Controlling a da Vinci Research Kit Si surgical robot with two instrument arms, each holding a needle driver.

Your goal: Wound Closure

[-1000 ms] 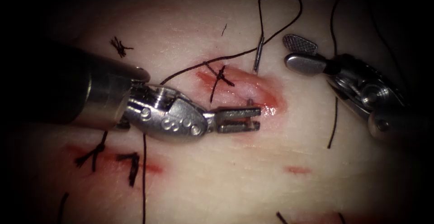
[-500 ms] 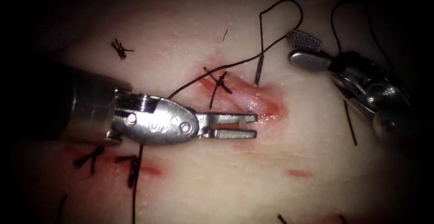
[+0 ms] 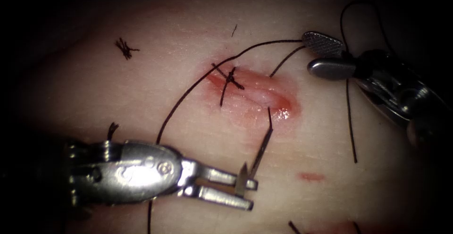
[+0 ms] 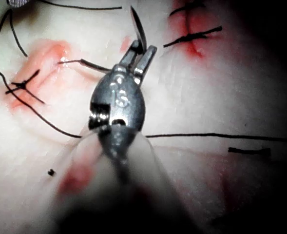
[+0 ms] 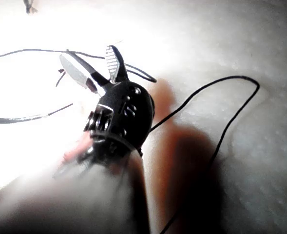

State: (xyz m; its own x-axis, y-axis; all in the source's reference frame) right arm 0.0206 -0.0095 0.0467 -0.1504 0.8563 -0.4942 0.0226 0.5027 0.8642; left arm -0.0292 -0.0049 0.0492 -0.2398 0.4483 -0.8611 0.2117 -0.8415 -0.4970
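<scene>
Below the cut (image 3: 255, 92), toward its right end, the left hand (image 3: 245, 191) grasps the needle (image 3: 257, 156) near its tip, and the curve runs from the jaws up toward the cut's lower lip. A second ago the tip and the tail end showed beside the cut; now the needle is drawn clear of the tissue (image 3: 330, 201). In the left wrist view the same left hand (image 4: 141, 56) holds the needle (image 4: 138, 24) standing out past its jaws. Thread (image 3: 188, 97) trails from the needle's tail across the cut's right end, and a long strand sweeps from the upper right down past the finished stitch (image 3: 230, 80) on the cut's left part.

Up and right of the cut, the right hand (image 3: 325, 54) is released, jaws apart and holding nothing, though the thread runs right past its upper jaw. The right wrist view shows this right hand (image 5: 97, 68) spread, with thread (image 5: 206, 97) lying around it.

The likely trouble is tangling: loose strands lie on both sides of the cut, and a strand could catch on the open right jaws or snag the stitch. The grip so close to the tip also looks liable to let the needle swivel. Red fluid (image 3: 283, 113) wets the cut's right end.

Open tissue lies below and right of the cut; cut ends of thread (image 3: 125, 49) sit well off to its upper left.
</scene>
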